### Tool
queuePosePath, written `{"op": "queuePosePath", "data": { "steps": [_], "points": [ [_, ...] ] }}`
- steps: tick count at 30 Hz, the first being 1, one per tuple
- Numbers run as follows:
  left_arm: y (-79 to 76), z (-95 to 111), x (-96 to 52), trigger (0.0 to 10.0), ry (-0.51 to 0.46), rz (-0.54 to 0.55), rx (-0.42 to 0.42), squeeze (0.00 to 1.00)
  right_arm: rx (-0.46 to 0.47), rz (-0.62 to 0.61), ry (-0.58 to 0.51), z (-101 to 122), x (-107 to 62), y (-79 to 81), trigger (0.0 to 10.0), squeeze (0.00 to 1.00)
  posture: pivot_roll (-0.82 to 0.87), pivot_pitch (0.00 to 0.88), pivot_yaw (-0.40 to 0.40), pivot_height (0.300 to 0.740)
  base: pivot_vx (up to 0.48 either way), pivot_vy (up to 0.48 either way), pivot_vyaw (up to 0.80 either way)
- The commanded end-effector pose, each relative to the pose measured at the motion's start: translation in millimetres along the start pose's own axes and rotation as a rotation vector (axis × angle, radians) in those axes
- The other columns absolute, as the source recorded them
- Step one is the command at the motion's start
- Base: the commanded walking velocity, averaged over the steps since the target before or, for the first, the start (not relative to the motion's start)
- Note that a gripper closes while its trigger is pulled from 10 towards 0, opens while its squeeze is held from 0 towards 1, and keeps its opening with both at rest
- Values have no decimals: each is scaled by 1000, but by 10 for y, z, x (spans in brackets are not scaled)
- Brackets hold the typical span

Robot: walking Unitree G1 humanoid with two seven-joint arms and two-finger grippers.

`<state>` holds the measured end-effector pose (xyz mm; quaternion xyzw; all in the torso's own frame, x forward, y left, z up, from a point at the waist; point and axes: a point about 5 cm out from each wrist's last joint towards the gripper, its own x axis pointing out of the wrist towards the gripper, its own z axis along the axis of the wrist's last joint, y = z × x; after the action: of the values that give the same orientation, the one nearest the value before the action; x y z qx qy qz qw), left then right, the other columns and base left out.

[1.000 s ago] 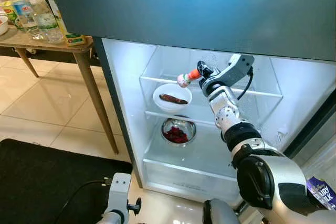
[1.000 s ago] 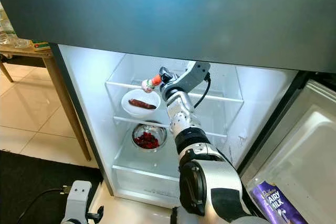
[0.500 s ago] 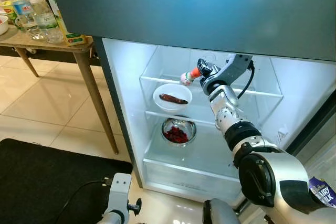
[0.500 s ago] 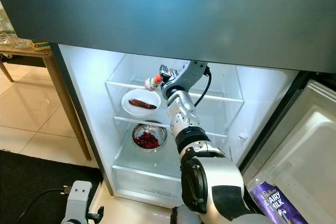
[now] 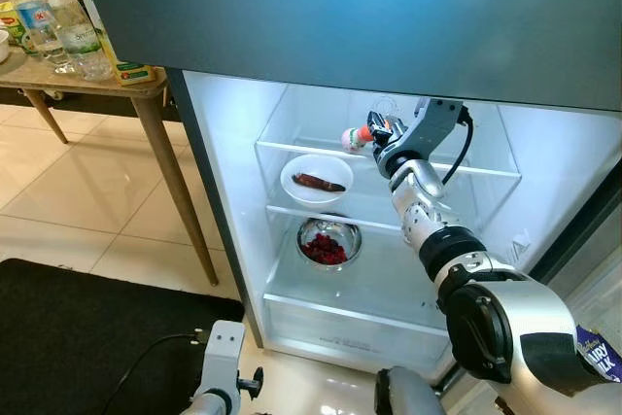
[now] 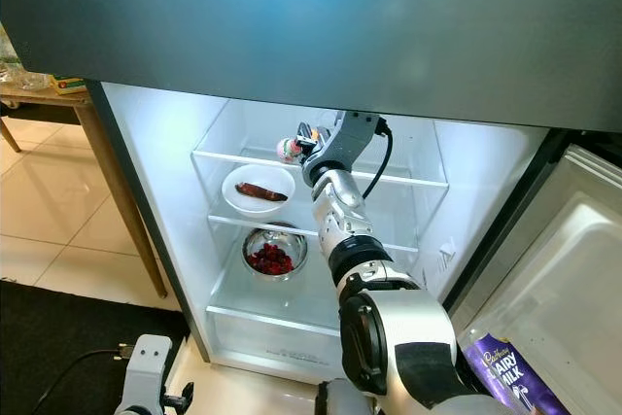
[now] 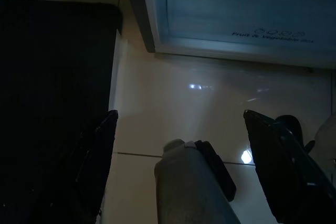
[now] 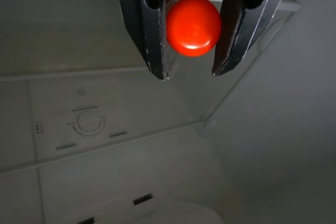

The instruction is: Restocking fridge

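small bottle [image 5: 354, 136] clamped in right pincer [image 5: 377, 133]

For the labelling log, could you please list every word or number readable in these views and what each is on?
"Fruit & Vegetable": fridge drawer.
"DAIRY MILK": purple chocolate wrapper.
Water bottle labels on the wooden table: too blurred.
Marks around the thermostat dial: too small.

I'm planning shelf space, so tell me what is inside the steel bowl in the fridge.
The steel bowl holds a heap of dark red food, perhaps berries. What lies beneath that heap is hidden. The white bowl sits on the shelf above.
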<state>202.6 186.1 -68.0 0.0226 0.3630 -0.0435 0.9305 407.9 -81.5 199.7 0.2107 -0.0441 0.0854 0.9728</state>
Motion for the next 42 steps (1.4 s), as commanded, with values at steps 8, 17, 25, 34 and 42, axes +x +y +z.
{"op": "queuePosePath", "data": {
  "steps": [8,17,25,34,42],
  "points": [
    [-48,-38,-7,10000,8,-14,1,0,-91,0,-97,278,79,47,10000,0,-67,0,-19,605,0,0,0],
    [-42,-32,-7,10000,5,-15,4,0,-8,-57,-96,311,88,-21,10000,0,-67,0,-19,605,0,0,0],
    [-50,-27,-4,10000,3,-16,3,0,329,-72,-66,293,102,-80,10000,0,-66,0,-19,605,0,0,0],
    [-52,-25,-3,10000,4,-18,4,0,526,87,-30,258,104,-6,10000,0,-69,0,-14,605,0,0,0],
    [-49,-28,-3,10000,6,-19,4,0,423,357,143,-134,-33,251,10000,0,-70,0,-13,605,0,0,0]
  ]
}}
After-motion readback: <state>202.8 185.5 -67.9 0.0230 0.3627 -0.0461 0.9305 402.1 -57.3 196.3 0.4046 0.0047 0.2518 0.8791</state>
